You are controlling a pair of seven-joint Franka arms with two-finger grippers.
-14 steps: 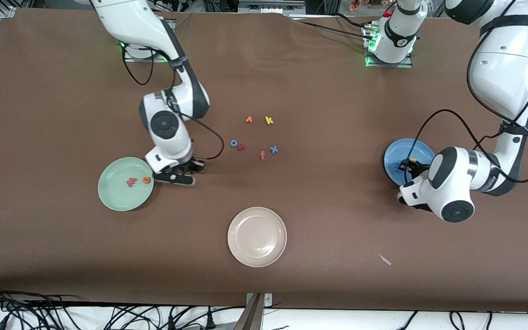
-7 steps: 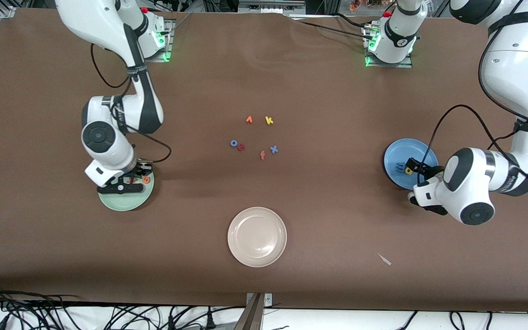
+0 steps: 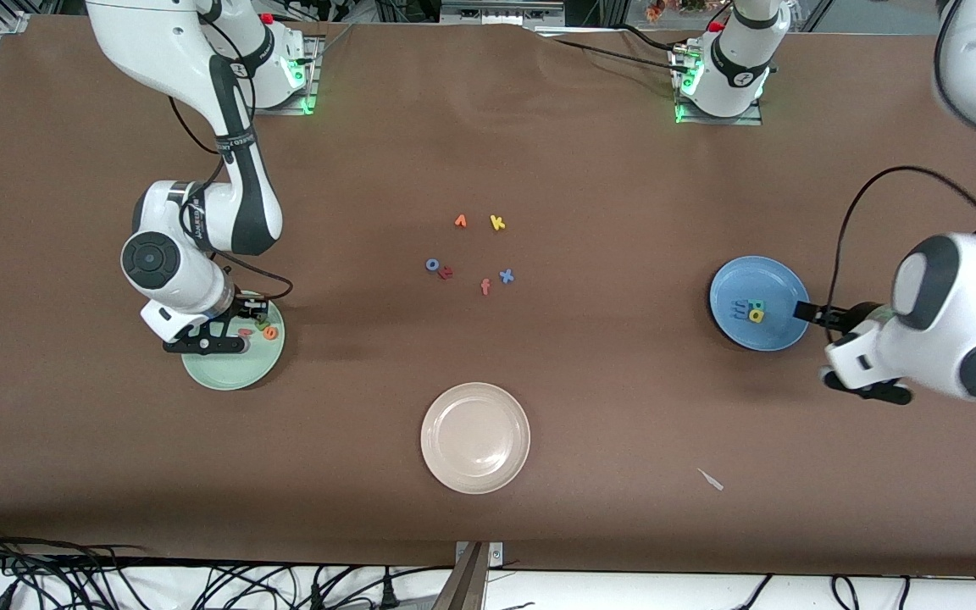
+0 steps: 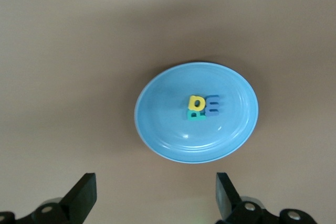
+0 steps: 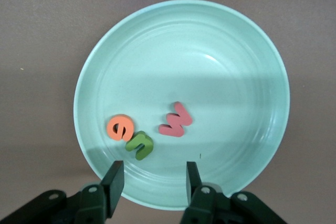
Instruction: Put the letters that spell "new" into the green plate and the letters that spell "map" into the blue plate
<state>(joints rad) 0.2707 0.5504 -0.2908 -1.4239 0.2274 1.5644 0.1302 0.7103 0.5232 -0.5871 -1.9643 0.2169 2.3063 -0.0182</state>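
Observation:
The green plate [image 5: 210, 51] holds the orange "e" [image 5: 121, 127], green "n" [image 5: 139, 144] and salmon "w" [image 5: 176, 119], lying close together. My right gripper [image 5: 153, 182] hangs open over the plate's rim beside the "n", with nothing between its fingers. In the front view the green plate [image 3: 234, 364] sits toward the right arm's end of the table. The blue plate [image 4: 168, 129] holds the yellow "a" [image 4: 196, 101], blue "m" [image 4: 212, 105] and teal "p" [image 4: 196, 115] in a cluster. My left gripper [image 3: 803, 312] is wide open and empty, over the blue plate's [image 3: 772, 280] edge.
A cream-white plate [image 3: 475, 437] lies nearer the front camera, mid-table. Loose letters sit in the middle: an orange one [image 3: 460, 221], yellow "k" [image 3: 497, 223], blue "o" [image 3: 432, 264], a red one [image 3: 446, 272], salmon "f" [image 3: 485, 287], blue "x" [image 3: 506, 275]. A white scrap [image 3: 712, 479] lies near the front.
My right gripper moved from beside the green plate to over it and opened, leaving the "n" in the plate. My left gripper let go of the "a" and drew back off the blue plate.

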